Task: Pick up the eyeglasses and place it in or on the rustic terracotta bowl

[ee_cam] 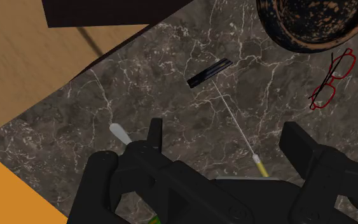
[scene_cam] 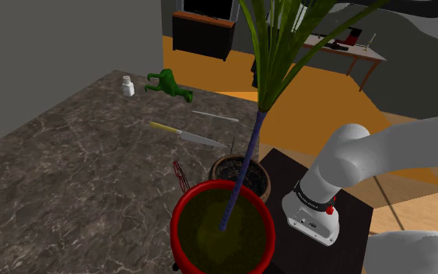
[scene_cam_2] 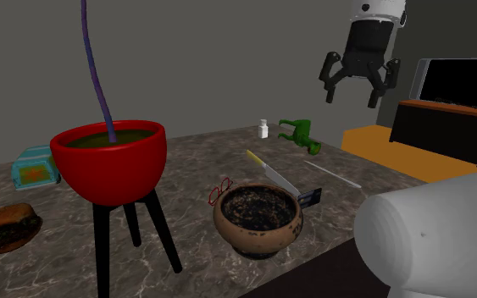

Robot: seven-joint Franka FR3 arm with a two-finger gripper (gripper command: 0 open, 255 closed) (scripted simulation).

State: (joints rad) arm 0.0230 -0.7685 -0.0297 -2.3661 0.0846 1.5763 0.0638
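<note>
Red eyeglasses (ee_cam: 332, 79) lie flat on the dark marble surface (scene_cam: 69, 156), just beside the speckled brown bowl (scene_cam_2: 257, 222) and near a red planter (scene_cam_2: 109, 161) on black legs. The arm's jaws hang spread and empty high above, off to 1 side of the frames, apparently poised to descend. The carry looks short.

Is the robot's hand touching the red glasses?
Apart. The second exterior view shows the gripper hanging high above the table, while the red glasses lie on it beside the brown bowl.
</note>
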